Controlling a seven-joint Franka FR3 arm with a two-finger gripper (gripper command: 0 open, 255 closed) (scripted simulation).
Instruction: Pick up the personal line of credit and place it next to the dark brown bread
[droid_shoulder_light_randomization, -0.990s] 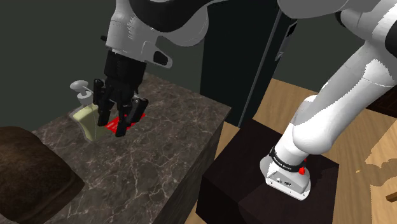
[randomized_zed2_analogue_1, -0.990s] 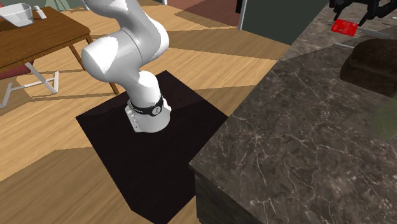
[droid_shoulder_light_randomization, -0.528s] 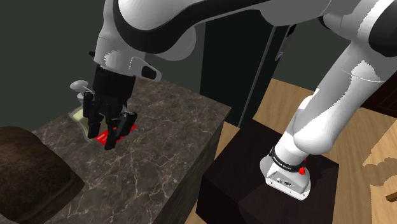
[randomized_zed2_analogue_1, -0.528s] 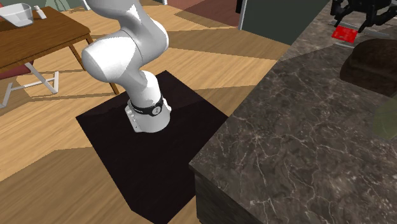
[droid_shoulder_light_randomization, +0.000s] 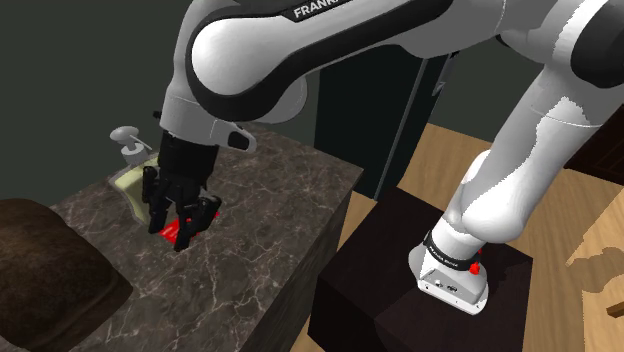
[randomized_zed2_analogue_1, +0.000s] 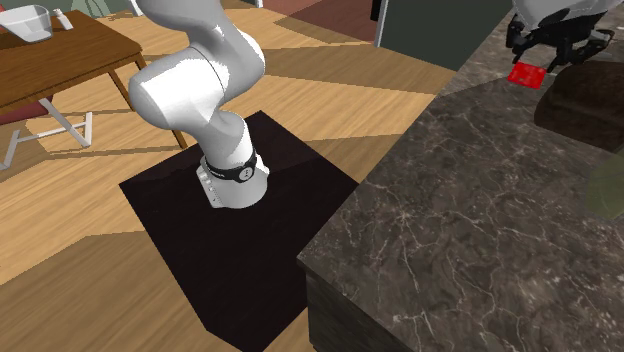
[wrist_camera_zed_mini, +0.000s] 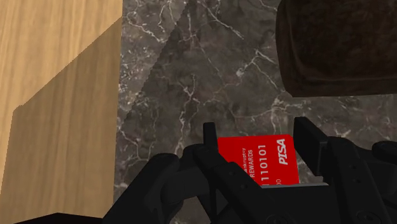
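My black gripper (droid_shoulder_light_randomization: 180, 226) is shut on a red card (droid_shoulder_light_randomization: 172, 231) with white print, held just over the dark marble counter (droid_shoulder_light_randomization: 270, 230). In the wrist view the card (wrist_camera_zed_mini: 261, 159) sits clasped between the two fingers of the gripper (wrist_camera_zed_mini: 259, 142), and the dark brown bread (wrist_camera_zed_mini: 337, 44) lies a short way beyond it. The bread (droid_shoulder_light_randomization: 50, 270) fills the shoulder view's lower left, apart from the gripper. In the second exterior view the card (randomized_zed2_analogue_1: 526, 73) hangs under the gripper (randomized_zed2_analogue_1: 537, 60), close to the bread (randomized_zed2_analogue_1: 585, 100).
A cream soap bottle with a grey pump top (droid_shoulder_light_randomization: 128, 170) stands behind the gripper near the counter's back. The counter edge drops to wooden floor (wrist_camera_zed_mini: 57, 76) beside the card. The black stand (droid_shoulder_light_randomization: 420, 290) is at the lower right. A wooden table (randomized_zed2_analogue_1: 50, 55) stands far off.
The gripper, still holding the card, has moved down and toward the shoulder view's left, nearer the bread, with the arm's elbow swinging over the counter.
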